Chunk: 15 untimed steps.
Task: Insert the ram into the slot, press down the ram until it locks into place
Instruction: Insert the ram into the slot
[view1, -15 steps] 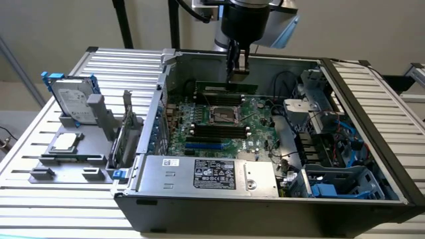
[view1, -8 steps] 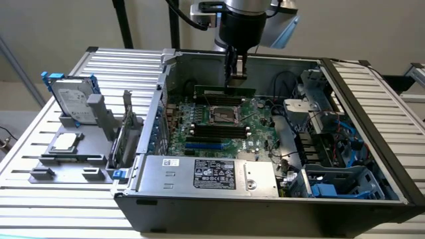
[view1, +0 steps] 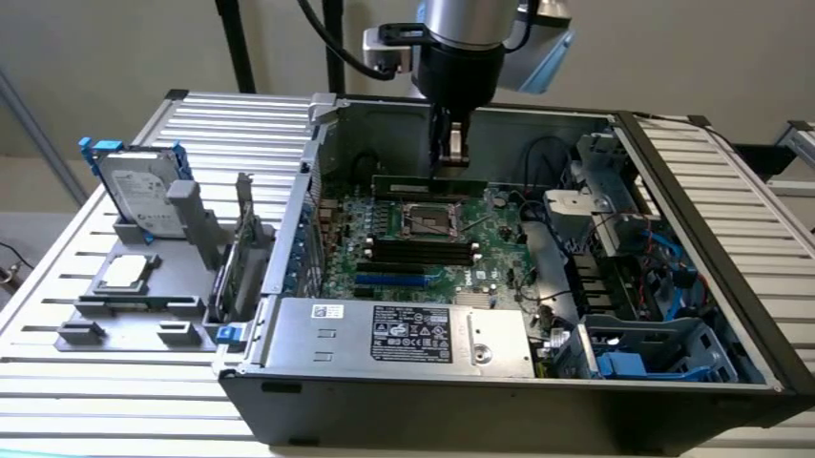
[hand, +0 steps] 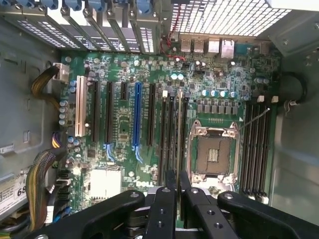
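Note:
My gripper [view1: 449, 160] hangs inside the open computer case, above the green motherboard [view1: 497, 239]. It is shut on the ram [view1: 427, 181], a thin green stick held level and well clear of the board. In the wrist view the ram [hand: 180, 124] shows edge-on as a pale thin line running out from between the black fingers [hand: 171, 181]. It lies along the bank of long black slots [hand: 172, 134] beside the processor socket. In the exterior view these slots [view1: 421, 250] sit between the processor socket and the blue slot. A second bank of black slots [hand: 256, 149] lies on the socket's other side.
The processor socket [hand: 214, 152] sits beside the ram's line. The blue slot [hand: 136, 117] and more black card slots lie beyond. A power supply box [view1: 395, 329] fills the case front. Cables and a drive cage [view1: 637, 277] crowd the exterior view's right. A hard drive [view1: 134, 191] stands outside the case.

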Each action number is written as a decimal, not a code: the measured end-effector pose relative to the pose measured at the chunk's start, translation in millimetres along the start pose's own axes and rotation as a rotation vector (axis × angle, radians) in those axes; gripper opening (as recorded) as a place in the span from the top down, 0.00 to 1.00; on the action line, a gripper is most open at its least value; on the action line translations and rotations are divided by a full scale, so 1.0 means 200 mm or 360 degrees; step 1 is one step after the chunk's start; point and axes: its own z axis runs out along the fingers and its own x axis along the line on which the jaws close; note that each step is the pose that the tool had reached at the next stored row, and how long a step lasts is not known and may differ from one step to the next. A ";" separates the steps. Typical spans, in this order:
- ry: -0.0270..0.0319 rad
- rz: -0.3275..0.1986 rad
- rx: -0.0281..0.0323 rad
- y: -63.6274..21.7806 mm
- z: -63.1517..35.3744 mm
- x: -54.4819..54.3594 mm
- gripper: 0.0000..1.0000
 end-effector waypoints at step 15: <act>0.00004 0.0002 0.00161 0.005 0.136 0.03 0.87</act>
